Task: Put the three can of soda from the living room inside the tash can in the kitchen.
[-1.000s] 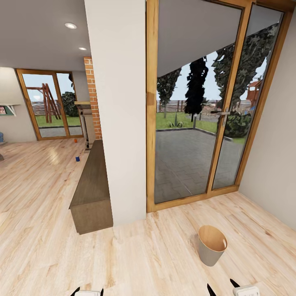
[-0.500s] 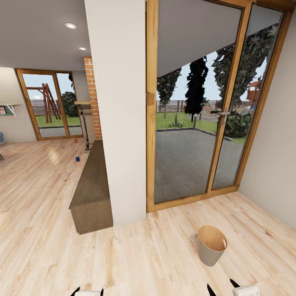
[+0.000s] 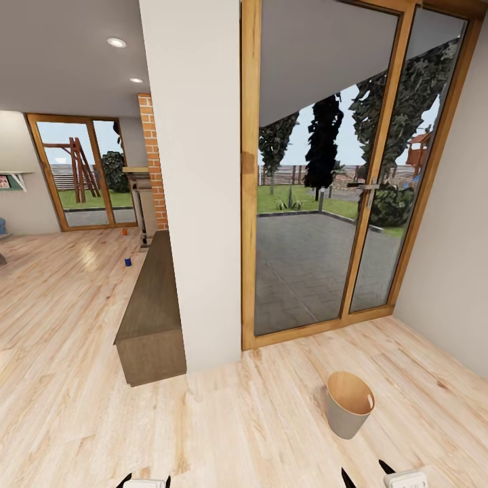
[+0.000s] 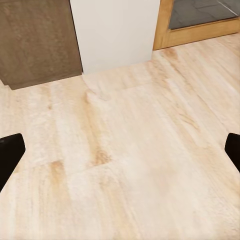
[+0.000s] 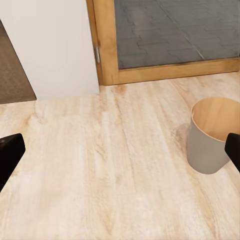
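The tash can is a grey tapered bin with a wood-coloured inside, standing on the plank floor near the glass door; the right wrist view shows it too. Far off in the living room, a dark blue can of soda and an orange can of soda stand on the floor. My left gripper and right gripper sit at the bottom edge of the head view. In both wrist views, the left gripper and right gripper are open over bare floor, holding nothing.
A white wall pillar divides the two rooms, with a long low wooden cabinet along its left side. A wood-framed glass door and a side wall close off the right. A brick column stands farther back.
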Robot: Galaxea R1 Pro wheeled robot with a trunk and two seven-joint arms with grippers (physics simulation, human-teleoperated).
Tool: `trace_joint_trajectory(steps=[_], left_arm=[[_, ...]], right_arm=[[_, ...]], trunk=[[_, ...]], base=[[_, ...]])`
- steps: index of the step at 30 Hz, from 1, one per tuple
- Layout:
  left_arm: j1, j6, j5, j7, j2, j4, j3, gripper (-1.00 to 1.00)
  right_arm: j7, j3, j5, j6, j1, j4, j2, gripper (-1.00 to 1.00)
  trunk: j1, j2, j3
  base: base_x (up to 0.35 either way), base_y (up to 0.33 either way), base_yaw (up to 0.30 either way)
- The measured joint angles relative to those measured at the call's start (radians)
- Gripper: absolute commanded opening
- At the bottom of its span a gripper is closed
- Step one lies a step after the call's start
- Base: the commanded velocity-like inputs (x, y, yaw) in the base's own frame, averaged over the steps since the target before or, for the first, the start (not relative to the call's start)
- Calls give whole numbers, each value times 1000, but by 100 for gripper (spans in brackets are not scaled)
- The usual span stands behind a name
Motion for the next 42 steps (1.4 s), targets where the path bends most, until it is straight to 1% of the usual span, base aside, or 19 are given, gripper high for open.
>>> trace_joint_trajectory(steps=[42], left_arm=[[0,0,0,1,0,0,-1,100]], right_arm=[[0,1,0,0,0,0,0,100]], trunk=[[0,0,0]], base=[[0,0,0]])
